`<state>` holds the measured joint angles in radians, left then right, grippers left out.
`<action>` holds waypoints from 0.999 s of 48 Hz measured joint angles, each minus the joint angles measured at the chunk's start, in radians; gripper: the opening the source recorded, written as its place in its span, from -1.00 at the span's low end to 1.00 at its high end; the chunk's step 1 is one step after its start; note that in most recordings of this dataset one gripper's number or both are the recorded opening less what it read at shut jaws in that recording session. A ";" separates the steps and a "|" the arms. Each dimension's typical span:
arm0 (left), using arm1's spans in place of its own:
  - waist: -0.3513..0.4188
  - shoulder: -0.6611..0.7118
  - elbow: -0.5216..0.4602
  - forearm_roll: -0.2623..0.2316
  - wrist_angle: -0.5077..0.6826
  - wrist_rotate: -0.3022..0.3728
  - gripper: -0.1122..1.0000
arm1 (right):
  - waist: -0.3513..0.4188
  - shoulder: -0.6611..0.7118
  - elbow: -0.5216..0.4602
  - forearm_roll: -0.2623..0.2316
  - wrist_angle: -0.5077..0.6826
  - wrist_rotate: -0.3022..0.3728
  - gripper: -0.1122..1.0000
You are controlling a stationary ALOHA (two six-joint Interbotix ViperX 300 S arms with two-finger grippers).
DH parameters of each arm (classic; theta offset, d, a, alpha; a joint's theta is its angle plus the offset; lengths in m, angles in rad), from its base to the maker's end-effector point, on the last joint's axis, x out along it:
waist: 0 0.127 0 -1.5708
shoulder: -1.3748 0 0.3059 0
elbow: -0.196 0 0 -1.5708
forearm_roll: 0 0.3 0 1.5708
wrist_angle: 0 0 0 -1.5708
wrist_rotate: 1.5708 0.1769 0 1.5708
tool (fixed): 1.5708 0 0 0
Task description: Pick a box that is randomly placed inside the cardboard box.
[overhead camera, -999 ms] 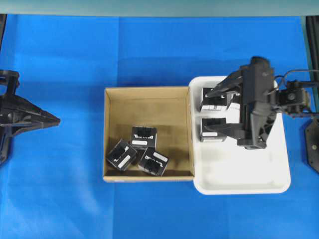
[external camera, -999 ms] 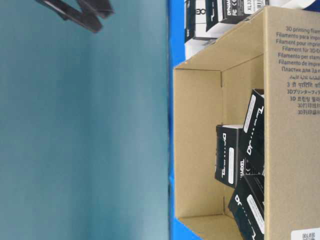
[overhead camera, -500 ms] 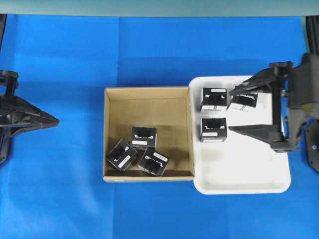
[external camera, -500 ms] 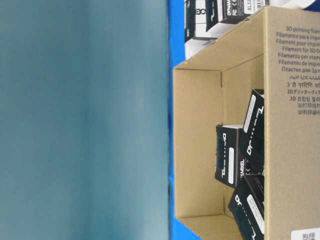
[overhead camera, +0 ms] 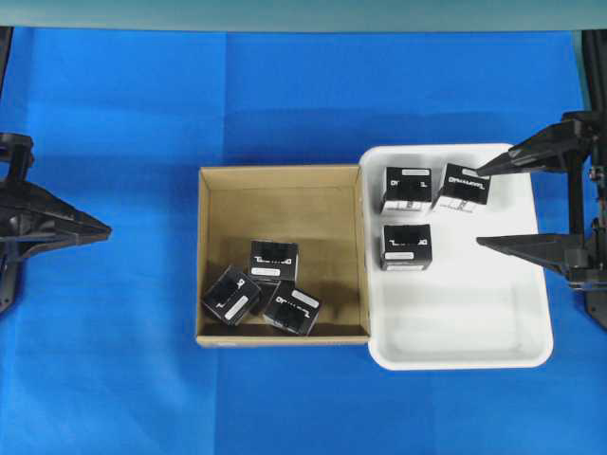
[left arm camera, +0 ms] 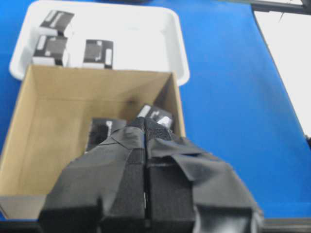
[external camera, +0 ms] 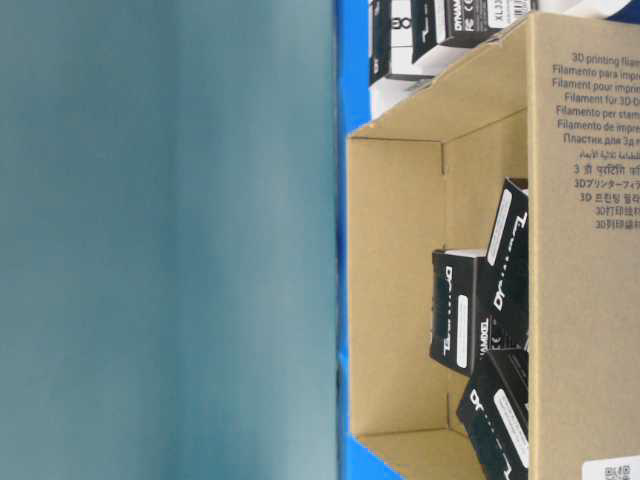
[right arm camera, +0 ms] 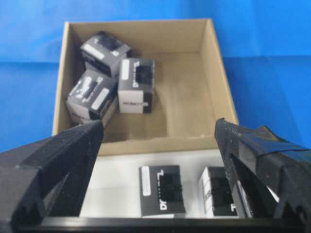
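The cardboard box (overhead camera: 280,172) sits mid-table on the blue cloth. In its front left part lie three black boxes (overhead camera: 274,261) (overhead camera: 230,295) (overhead camera: 292,308), close together. My right gripper (overhead camera: 479,207) hangs open and empty over the right side of the white tray, its fingers pointing left, well away from the cardboard box. The right wrist view looks between the fingers of this gripper (right arm camera: 159,124) at the cardboard box (right arm camera: 216,73) and the boxes (right arm camera: 137,85) in it. My left gripper (overhead camera: 106,228) is shut and empty at the far left; its wrist view shows the left gripper (left arm camera: 145,122) pressed together before the cardboard box (left arm camera: 97,73).
A white tray (overhead camera: 465,353) touches the cardboard box's right wall. It holds three more black boxes (overhead camera: 406,189) (overhead camera: 463,186) (overhead camera: 407,246) in its left and back part. Blue cloth covers the table all round. The table-level view shows the carton's printed outer wall (external camera: 585,300).
My right gripper has drawn back to the right, from over the tray's boxes to the tray's right edge, still open. The left arm and all boxes have stayed put.
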<state>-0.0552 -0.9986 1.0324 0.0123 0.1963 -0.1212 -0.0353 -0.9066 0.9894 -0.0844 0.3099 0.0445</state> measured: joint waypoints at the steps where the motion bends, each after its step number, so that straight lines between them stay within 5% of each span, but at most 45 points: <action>1: 0.000 0.000 0.000 0.000 0.000 0.000 -0.93 | 0.002 -0.002 0.000 0.002 0.000 -0.002 0.92; 48: 0.000 0.012 0.000 0.000 -0.002 0.000 -0.93 | 0.015 0.003 0.012 0.002 0.000 -0.002 0.91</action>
<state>-0.0552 -0.9863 1.0324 0.0123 0.1948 -0.1212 -0.0199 -0.9035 1.0017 -0.0828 0.3099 0.0430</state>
